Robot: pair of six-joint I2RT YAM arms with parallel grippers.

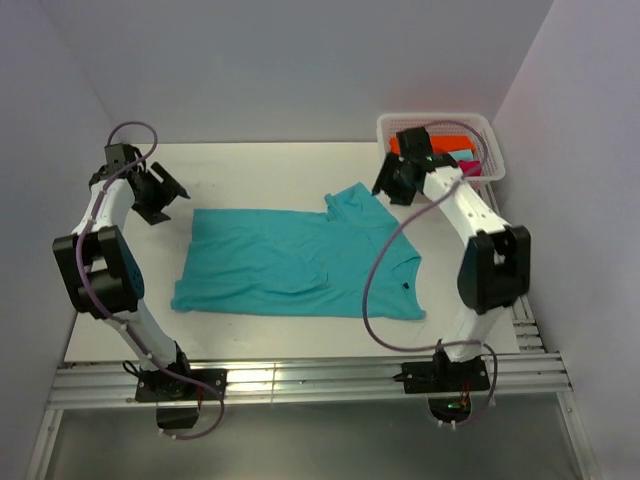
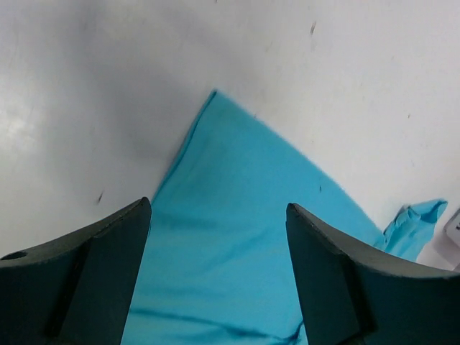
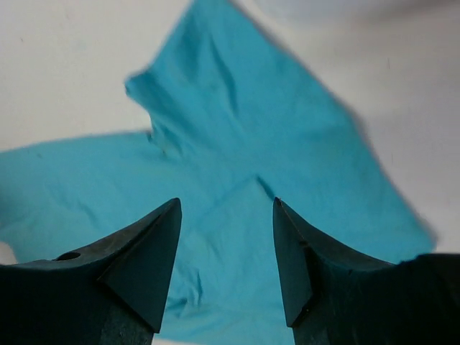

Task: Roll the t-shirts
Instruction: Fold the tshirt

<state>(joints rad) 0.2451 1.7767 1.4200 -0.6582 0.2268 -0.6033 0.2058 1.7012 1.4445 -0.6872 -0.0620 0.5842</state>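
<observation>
A turquoise short-sleeved t-shirt [image 1: 290, 265] of soft fabric lies spread flat in the middle of the white surface [image 1: 260, 170]. Its hem faces the left edge and its neck end the right edge. One sleeve [image 1: 350, 205] points toward the far edge, and the body shows shallow wrinkles near the middle.

The left gripper [image 1: 168, 193] hangs near the far left corner of the surface, just beside the shirt's far hem corner. In the left wrist view the left gripper [image 2: 217, 208] has its jaws spread wide with nothing between them. The pointed hem corner of the shirt [image 2: 237, 215] and bare surface show in the gap. The fingertips do not touch the cloth.

The right gripper [image 1: 390, 185] is over the far right part of the surface, just beside the raised sleeve. In the right wrist view the right gripper [image 3: 226, 205] also has its jaws apart and empty, with the sleeve [image 3: 194, 93] and shoulder area of the shirt [image 3: 287, 165] lying beneath them.

A white plastic lattice basket [image 1: 490, 130] stands in the far right corner, behind the right arm and close to the spread shirt. In it lie a bundled orange tee [image 1: 440, 145] and a magenta tee [image 1: 468, 165], partly hidden by the arm.
</observation>
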